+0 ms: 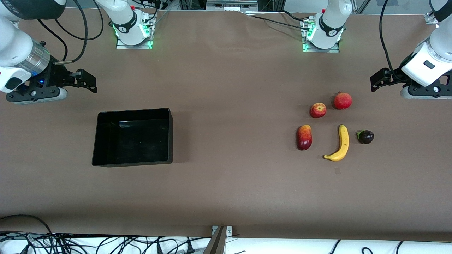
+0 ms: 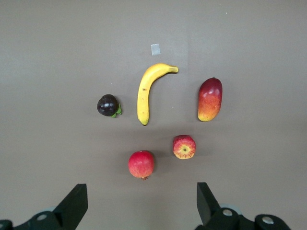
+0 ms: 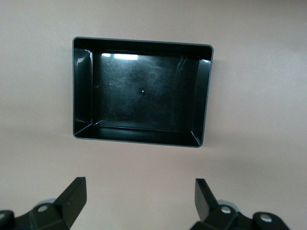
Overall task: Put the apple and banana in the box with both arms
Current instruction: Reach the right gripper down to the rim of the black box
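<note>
Robotics lab — bolted arm bases (image 1: 133, 30), cables (image 1: 106, 243)

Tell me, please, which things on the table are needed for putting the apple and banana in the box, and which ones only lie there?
Needed:
apple
banana
box, empty
left gripper, open, waiting
right gripper, open, waiting

Only lying there:
round red fruit
mango
dark purple fruit

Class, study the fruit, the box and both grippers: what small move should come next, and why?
Probably the right gripper, open and holding nothing, should lower toward the box. Both fruits lie at the left arm's end of the table; the box holds nothing. The right gripper, open, waits near the box.
</note>
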You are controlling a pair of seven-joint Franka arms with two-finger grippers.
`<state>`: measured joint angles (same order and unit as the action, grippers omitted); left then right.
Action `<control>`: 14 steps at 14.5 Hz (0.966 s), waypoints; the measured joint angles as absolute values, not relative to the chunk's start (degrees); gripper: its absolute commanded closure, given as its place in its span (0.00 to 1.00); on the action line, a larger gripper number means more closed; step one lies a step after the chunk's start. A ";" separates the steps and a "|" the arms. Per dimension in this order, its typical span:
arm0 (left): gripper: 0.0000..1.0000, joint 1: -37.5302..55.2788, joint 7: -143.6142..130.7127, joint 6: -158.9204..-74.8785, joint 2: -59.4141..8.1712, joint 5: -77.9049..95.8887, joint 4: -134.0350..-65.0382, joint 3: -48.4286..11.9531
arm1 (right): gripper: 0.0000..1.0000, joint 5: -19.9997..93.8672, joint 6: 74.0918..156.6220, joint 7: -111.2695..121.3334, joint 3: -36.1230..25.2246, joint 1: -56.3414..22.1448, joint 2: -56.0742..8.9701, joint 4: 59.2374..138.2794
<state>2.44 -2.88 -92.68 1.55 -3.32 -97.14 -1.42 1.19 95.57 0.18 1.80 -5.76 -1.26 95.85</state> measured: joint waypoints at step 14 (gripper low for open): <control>0.00 2.44 -2.88 -92.52 1.55 -3.32 -97.12 -1.42 | 0.00 -0.89 101.16 0.15 0.29 -5.47 -6.88 101.40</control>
<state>2.44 -2.88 -92.52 1.55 -3.32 -97.12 -1.42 -0.89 101.16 0.15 0.29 -5.47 -6.88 101.40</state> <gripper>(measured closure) 0.000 0.000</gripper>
